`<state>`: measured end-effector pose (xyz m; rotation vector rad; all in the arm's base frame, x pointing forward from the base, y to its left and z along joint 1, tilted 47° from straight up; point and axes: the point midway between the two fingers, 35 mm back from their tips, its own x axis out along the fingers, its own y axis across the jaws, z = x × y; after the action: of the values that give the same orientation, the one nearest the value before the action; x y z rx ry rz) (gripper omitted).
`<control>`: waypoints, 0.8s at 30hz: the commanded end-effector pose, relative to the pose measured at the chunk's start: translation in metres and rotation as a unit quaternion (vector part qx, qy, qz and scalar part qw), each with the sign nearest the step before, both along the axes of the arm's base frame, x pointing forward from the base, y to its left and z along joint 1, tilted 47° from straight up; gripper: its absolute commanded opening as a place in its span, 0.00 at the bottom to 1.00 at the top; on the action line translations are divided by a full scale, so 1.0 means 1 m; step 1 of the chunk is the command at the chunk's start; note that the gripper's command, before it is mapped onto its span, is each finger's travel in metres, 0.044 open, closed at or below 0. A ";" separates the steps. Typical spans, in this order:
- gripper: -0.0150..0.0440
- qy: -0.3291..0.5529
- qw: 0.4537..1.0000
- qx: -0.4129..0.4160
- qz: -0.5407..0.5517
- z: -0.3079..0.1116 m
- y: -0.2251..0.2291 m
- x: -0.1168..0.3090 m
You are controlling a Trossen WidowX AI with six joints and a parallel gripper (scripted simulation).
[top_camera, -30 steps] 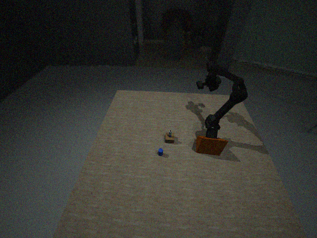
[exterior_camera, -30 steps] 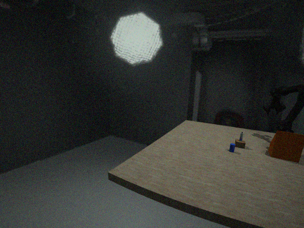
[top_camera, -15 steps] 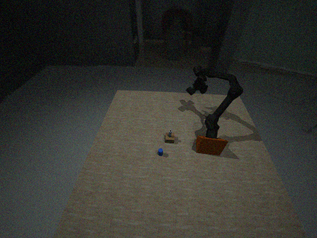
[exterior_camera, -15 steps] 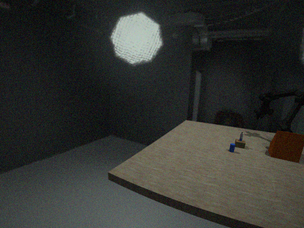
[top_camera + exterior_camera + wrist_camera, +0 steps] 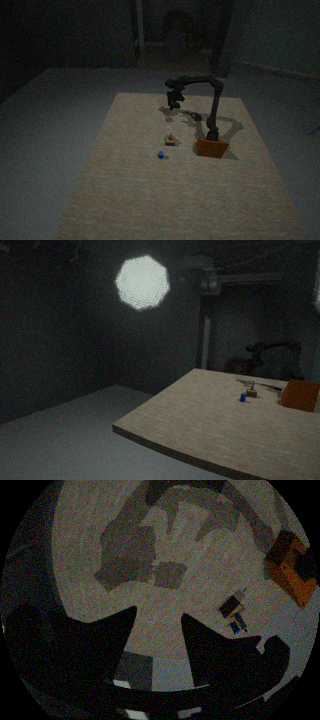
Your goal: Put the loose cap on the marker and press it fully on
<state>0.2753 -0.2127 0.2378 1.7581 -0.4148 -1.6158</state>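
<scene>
The marker [image 5: 170,136] [image 5: 252,385] [image 5: 242,623] stands upright, bare tip up, in the small brown holder block [image 5: 170,142] [image 5: 251,393] [image 5: 230,606]. The blue cap [image 5: 161,155] [image 5: 242,397] [image 5: 235,628] stands loose on the table, a short way from the block toward the top camera. My gripper [image 5: 173,107] [image 5: 159,613] is partly open, with nothing between its fingers in the wrist view. It hangs high above the table, behind the block as seen in the top view. In the exterior view the fingertips are too dark to make out.
An orange block-like body [image 5: 212,148] [image 5: 299,395] [image 5: 290,580] stands at the arm's base, right of the holder in the top and exterior views. The arm arches high from there and casts shadows on the table [image 5: 155,193] [image 5: 201,420]. The table's far edge is behind the gripper in the top view.
</scene>
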 end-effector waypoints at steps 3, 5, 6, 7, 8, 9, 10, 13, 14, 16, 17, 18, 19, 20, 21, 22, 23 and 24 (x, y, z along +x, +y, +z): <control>0.69 0.133 0.982 0.013 0.134 -0.053 0.040 0.052; 0.69 0.192 0.962 0.015 0.193 -0.079 0.061 0.071; 0.69 0.221 0.949 0.016 0.222 -0.092 0.073 0.079; 0.69 0.249 0.935 0.015 0.250 -0.105 0.084 0.086; 0.69 0.272 0.922 0.015 0.273 -0.116 0.095 0.091; 0.69 0.291 0.911 0.014 0.292 -0.124 0.103 0.095; 0.69 0.313 0.897 0.013 0.312 -0.133 0.111 0.098; 0.69 0.403 0.828 0.005 0.391 -0.169 0.147 0.106; 0.69 0.434 0.799 0.001 0.417 -0.182 0.161 0.107; 0.69 0.492 0.736 -0.007 0.466 -0.207 0.187 0.107; 0.69 0.520 0.701 -0.012 0.488 -0.220 0.199 0.106; 0.69 0.547 0.665 -0.017 0.508 -0.232 0.212 0.103; 0.69 0.572 0.627 -0.022 0.527 -0.245 0.224 0.100; 0.69 0.597 0.588 -0.028 0.545 -0.257 0.236 0.096; 0.69 0.621 0.547 -0.033 0.560 -0.270 0.248 0.089; 0.69 0.639 0.514 -0.038 0.571 -0.279 0.256 0.083; 0.69 0.649 0.495 -0.041 0.577 -0.284 0.261 0.079; 0.69 0.652 0.488 -0.042 0.579 -0.286 0.263 0.078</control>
<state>0.3622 0.0384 -0.0329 0.1519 1.1090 -1.2641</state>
